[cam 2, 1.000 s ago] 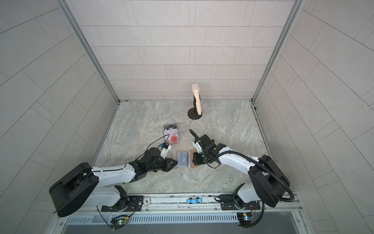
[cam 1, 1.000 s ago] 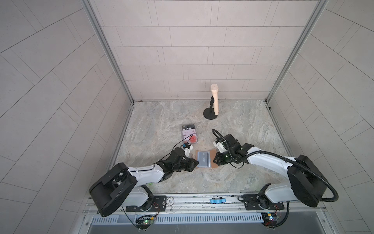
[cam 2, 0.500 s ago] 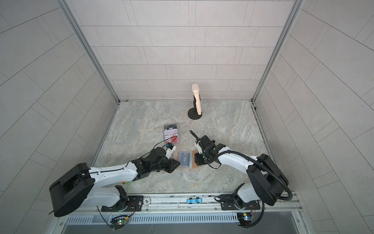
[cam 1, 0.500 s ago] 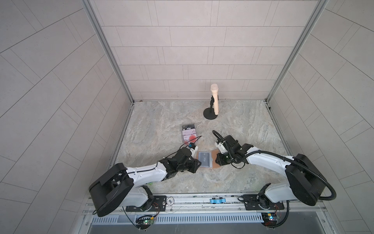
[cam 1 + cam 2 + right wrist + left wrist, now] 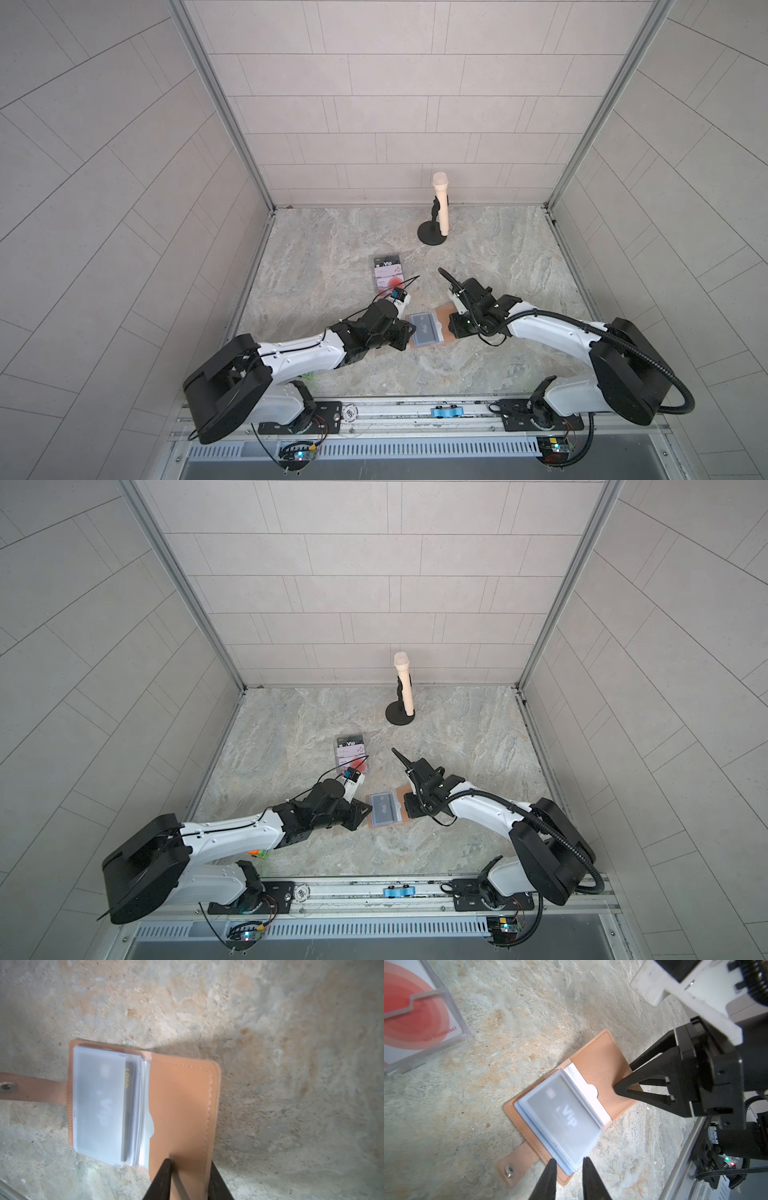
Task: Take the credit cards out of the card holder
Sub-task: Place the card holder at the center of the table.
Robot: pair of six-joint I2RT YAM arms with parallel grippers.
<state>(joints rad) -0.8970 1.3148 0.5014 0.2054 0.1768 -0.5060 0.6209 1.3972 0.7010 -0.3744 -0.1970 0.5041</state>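
The tan card holder [image 5: 444, 315] [image 5: 402, 791] lies open on the table, its blue-grey sleeves [image 5: 560, 1118] facing up. A dark grey "Vip" credit card [image 5: 99, 1101] shows through the top sleeve. My left gripper [image 5: 569, 1160] [image 5: 409, 332] is open by a narrow gap, and the sleeves' corner lies between its fingertips. My right gripper [image 5: 189, 1161] [image 5: 451, 328] is open. One of its fingers [image 5: 619, 1087] rests on the bare tan flap [image 5: 182, 1105], and the other sits past the flap's stitched edge. Three more cards, including one with red circles [image 5: 409, 1012], lie in a clear box.
The clear plastic box [image 5: 387, 272] [image 5: 352, 754] sits on the table behind the left arm. A beige microphone on a black round stand [image 5: 438, 212] stands at the back. A small green object [image 5: 307, 376] lies by the left arm. Walls close three sides.
My left gripper has slid right up to the holder's left edge. My right gripper's jaws, shut a second ago, have parted on the flap.
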